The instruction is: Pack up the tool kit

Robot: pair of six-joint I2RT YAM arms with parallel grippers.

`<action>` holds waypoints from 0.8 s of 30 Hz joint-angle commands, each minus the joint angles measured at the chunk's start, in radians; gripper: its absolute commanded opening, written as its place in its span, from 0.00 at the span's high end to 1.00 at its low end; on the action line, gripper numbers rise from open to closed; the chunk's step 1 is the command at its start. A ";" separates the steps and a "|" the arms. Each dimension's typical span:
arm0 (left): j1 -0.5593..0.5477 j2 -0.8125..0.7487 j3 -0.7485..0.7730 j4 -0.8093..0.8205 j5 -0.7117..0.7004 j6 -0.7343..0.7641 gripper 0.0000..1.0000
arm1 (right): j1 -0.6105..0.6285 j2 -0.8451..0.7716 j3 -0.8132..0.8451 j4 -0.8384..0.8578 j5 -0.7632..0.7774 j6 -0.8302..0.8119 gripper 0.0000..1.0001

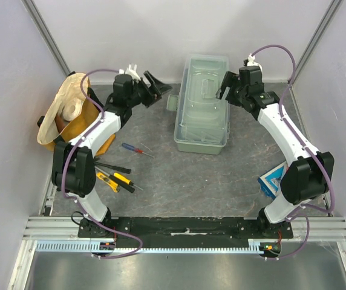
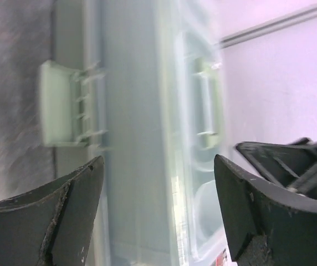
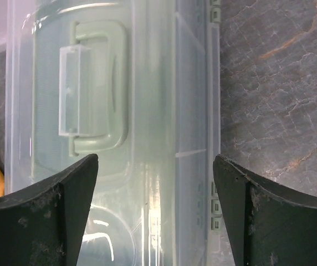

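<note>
The pale-green translucent toolbox (image 1: 202,109) stands at the back middle of the table with its clear lid down. My left gripper (image 1: 156,84) is open and empty just left of the box's far end. In the left wrist view (image 2: 158,163) it faces the box's side (image 2: 131,138), with a green latch (image 2: 64,105) sticking out. My right gripper (image 1: 224,88) is open and empty at the box's right far edge. In the right wrist view (image 3: 156,160) it hangs over the lid beside the lid's handle (image 3: 95,91). A blue-handled screwdriver (image 1: 132,148) and yellow-black tools (image 1: 117,179) lie loose at the near left.
A mustard-yellow cloth bag (image 1: 70,112) sits at the far left by the wall. A blue-and-red packet (image 1: 274,179) lies at the right by my right arm's base. A black-handled screwdriver (image 1: 112,166) lies with the loose tools. Walls close in the left, back and right sides.
</note>
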 commanded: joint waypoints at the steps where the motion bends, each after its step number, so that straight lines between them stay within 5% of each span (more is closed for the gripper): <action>1: -0.025 -0.012 0.166 -0.002 0.111 0.124 0.16 | -0.069 0.027 0.027 0.045 -0.045 0.102 0.11; 8: -0.096 0.156 0.464 -0.104 0.231 0.144 0.21 | -0.117 0.156 0.123 0.082 -0.190 0.122 0.33; 24: -0.238 0.459 0.877 -0.355 0.088 0.072 0.36 | -0.097 0.182 -0.024 0.156 -0.434 0.017 0.63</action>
